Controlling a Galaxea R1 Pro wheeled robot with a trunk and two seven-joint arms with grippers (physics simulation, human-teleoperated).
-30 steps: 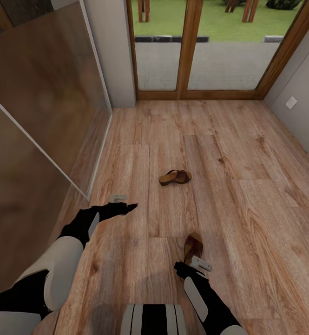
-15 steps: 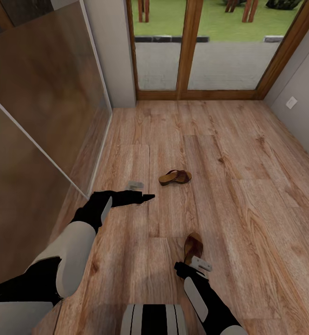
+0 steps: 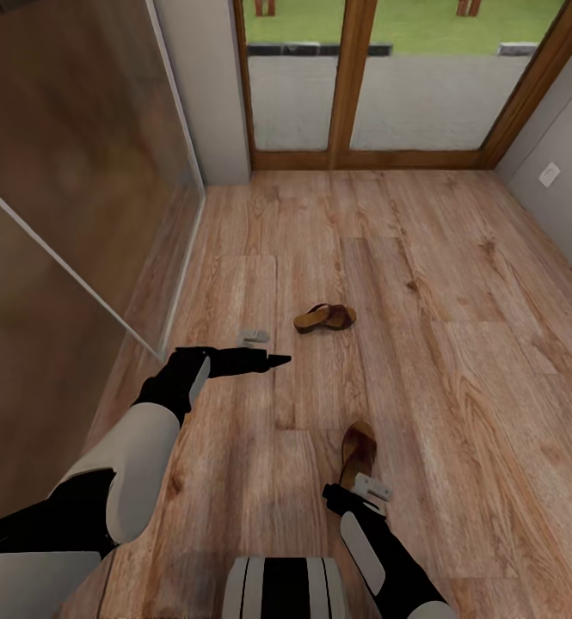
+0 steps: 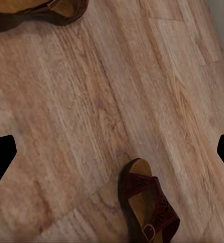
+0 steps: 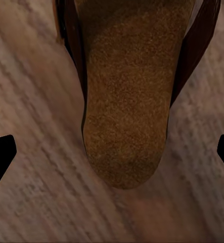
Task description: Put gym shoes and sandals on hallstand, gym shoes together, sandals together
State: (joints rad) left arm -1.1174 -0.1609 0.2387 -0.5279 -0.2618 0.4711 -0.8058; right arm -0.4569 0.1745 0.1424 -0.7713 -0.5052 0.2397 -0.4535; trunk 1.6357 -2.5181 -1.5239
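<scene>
Two brown sandals lie on the wood-plank corridor floor (image 3: 458,284). The far sandal (image 3: 324,317) lies flat a little beyond my left gripper (image 3: 271,354), which is open and hovers above the planks. The near sandal (image 3: 357,451) points away from me, its heel just in front of my right gripper (image 3: 359,493). In the right wrist view its tan footbed (image 5: 127,101) sits between the spread fingers of that open gripper (image 5: 112,154). The left wrist view has one sandal (image 4: 148,207) and part of the other sandal (image 4: 41,12). The gym shoes and the hallstand are out of view.
A glossy sliding panel (image 3: 70,215) runs along the left side. Wood-framed glass doors (image 3: 354,86) close the far end, with paving and grass outside. A grey wall with a socket (image 3: 548,174) stands at the right. My base (image 3: 286,589) shows at the bottom edge.
My left arm has reached right and forward, closer to the far sandal. The head camera has tilted down slightly. The right arm and both sandals have stayed put.
</scene>
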